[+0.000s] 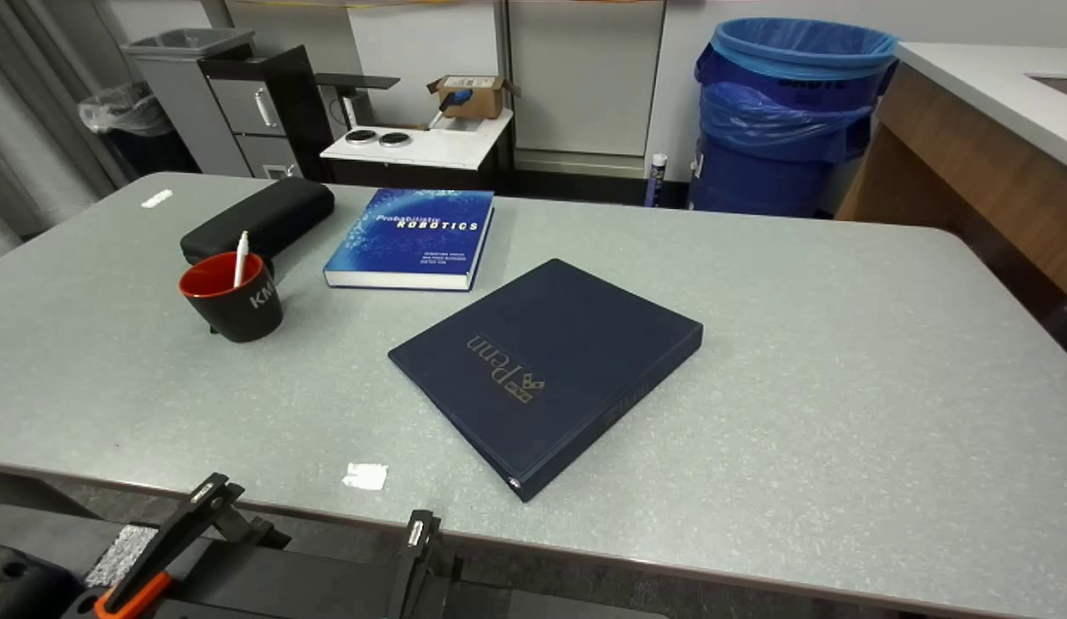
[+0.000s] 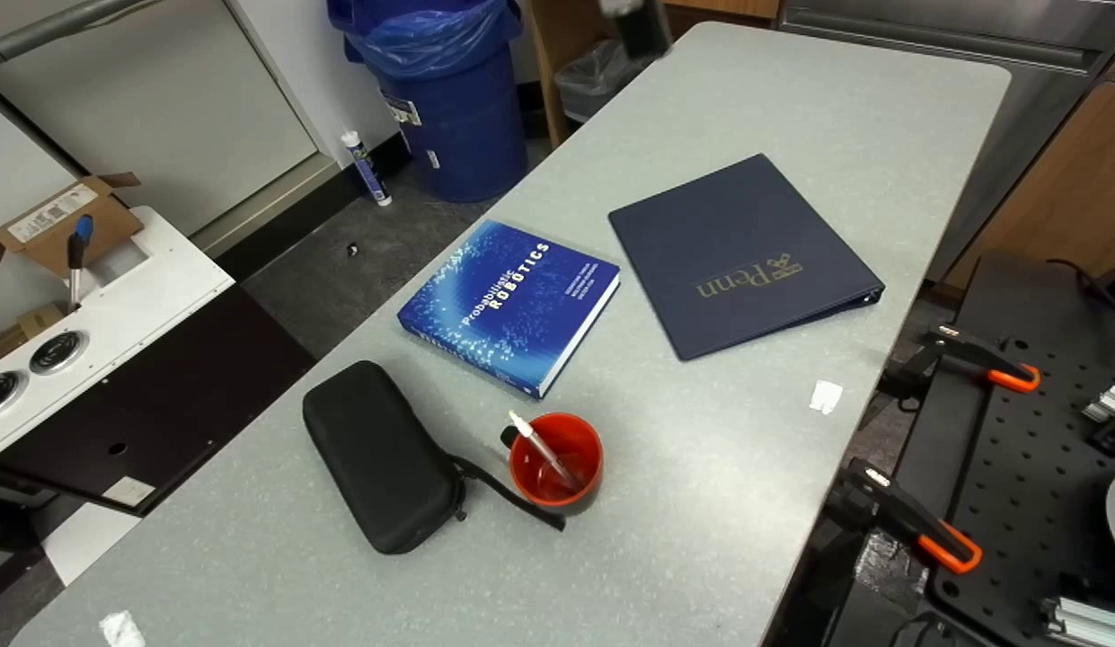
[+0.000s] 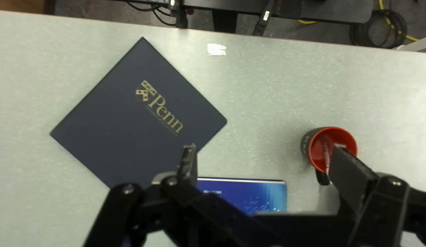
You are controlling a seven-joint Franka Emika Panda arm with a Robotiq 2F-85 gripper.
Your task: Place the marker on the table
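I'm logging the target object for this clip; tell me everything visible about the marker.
The marker is slim and pen-like, with a whitish upper end and a translucent-looking barrel, likely plastic. It stands tilted inside the mug, leaning toward the handle side, its upper end poking out above. Only the mug appears to touch it; the open gripper isn't holding it.

In both exterior views I see the table (image 1: 808,370) under bright, diffuse light, the title on the book (image 1: 417,234) legible and the floor (image 2: 319,292) darker. A dark shape (image 2: 645,34) is blurred at an exterior view's upper edge. In my wrist view, glare pales the table's right side, soft shadow lies left of the cup (image 3: 315,147), and the tool (image 3: 264,154) is out of focus.
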